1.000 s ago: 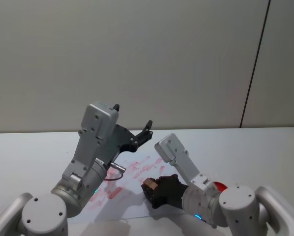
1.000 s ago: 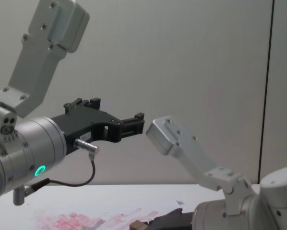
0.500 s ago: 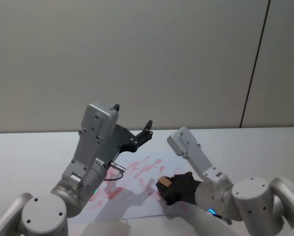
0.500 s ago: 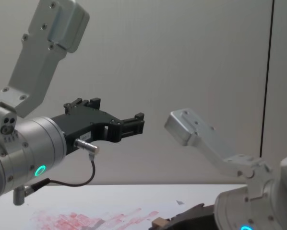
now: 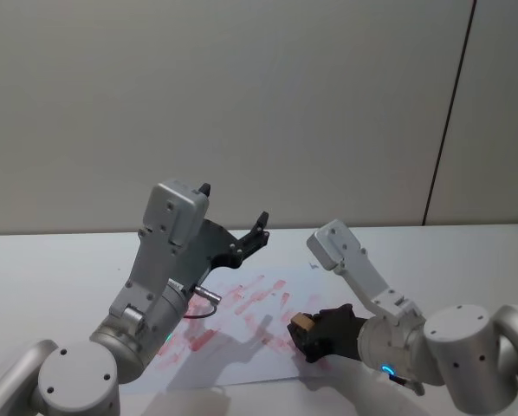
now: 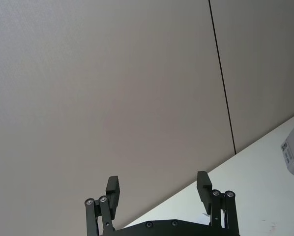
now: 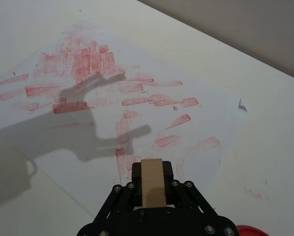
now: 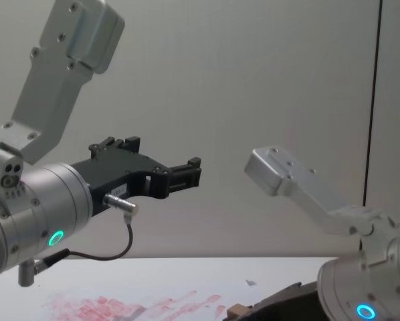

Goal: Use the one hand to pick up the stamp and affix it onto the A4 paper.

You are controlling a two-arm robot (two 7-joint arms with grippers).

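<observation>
Gripping the stamp, the jaws of the right gripper are drawn in narrow on the light wooden block. One black finger presses each long side, and its pale face shows between them. In the head view we find this gripper at the lower right of centre, low over the desk. The stamp sticks out of its front toward the left of the frame. The block sits at the right-hand edge of the A4 paper, beside the smeared red prints. We cannot tell whether its underside touches the sheet. In the chest view the stamp lies at the very bottom, right of centre. The gripper's dark body runs back from it to a silver wrist with a blue ring in the lower right corner.

Farther out, the paper lies flat on the white desk, crossed by the shadow of an arm.

The left gripper hangs high above the paper, left of centre in the head view. Its jaws are spread wide, with the grey wall showing between them. In the chest view it reaches from the left edge toward the middle, and a green ring glows on its wrist.
</observation>
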